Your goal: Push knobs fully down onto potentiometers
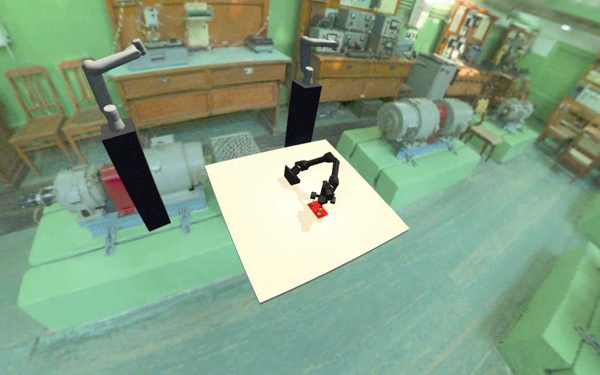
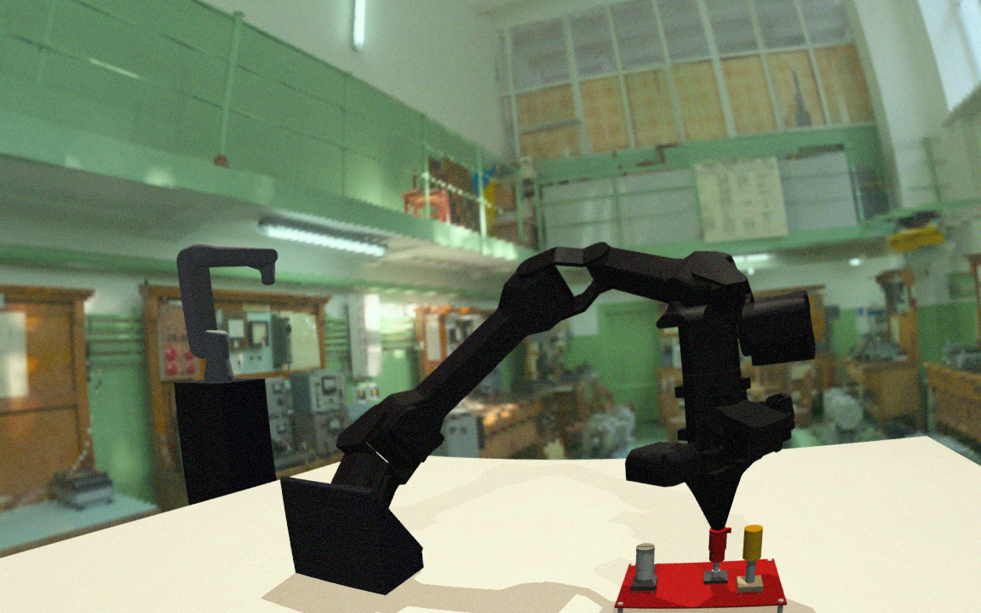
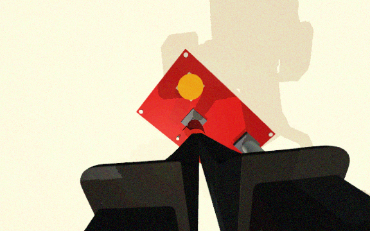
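Note:
The red circuit board [image 1: 313, 209] [image 2: 677, 591] [image 3: 162, 109] stands on short legs. A red knob [image 2: 717, 544] [image 3: 194, 130] stands upright on a thin shaft, with shaft showing between it and its dark potentiometer [image 2: 715, 576] [image 3: 189, 120]. A yellow knob [image 2: 752, 543] [image 3: 190, 86] also sits high on its shaft above a tan potentiometer [image 2: 749, 584]. A grey knob [image 2: 645, 562] [image 3: 250, 145] sits low at the board's other end. My gripper [image 2: 717, 527] [image 3: 196, 138] is shut with nothing between its fingers. Its tips are at the top of the red knob and look to touch it.
The cream table [image 1: 269, 261] [image 2: 479, 503] [image 3: 60, 80] carries my arm's base [image 1: 291, 175] [image 2: 352, 537]. Two black pedestals [image 1: 134, 177] [image 1: 303, 111] with grey arms stand beyond the table's edge; one pedestal [image 2: 223, 442] shows at the left in the exterior view.

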Tool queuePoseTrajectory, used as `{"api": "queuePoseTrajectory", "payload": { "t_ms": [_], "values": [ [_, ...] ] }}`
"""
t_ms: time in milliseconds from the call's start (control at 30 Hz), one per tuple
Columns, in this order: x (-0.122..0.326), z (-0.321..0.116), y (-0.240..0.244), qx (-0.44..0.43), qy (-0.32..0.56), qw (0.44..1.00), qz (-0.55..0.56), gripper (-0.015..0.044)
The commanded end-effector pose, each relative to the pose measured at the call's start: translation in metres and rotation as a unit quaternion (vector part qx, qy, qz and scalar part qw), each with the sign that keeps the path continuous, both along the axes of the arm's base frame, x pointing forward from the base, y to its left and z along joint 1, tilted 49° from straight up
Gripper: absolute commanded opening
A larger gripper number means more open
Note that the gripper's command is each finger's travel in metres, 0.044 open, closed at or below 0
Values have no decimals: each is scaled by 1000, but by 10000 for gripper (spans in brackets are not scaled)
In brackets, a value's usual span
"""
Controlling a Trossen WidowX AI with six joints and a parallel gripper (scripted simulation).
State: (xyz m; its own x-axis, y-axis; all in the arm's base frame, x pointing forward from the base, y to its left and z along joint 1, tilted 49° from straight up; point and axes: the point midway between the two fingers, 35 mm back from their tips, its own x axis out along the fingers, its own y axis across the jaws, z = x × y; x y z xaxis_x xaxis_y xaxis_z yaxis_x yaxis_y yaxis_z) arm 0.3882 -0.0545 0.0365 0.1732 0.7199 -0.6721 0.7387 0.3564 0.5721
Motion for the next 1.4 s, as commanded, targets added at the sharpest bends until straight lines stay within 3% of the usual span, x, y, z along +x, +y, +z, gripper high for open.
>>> {"api": "queuePoseTrajectory", "payload": {
  "t_ms": [0,1367],
  "values": [
    [8,-16,24,8,1,1000,25,0],
    [8,-20,29,9,1,1000,25,0]
  ]
}}
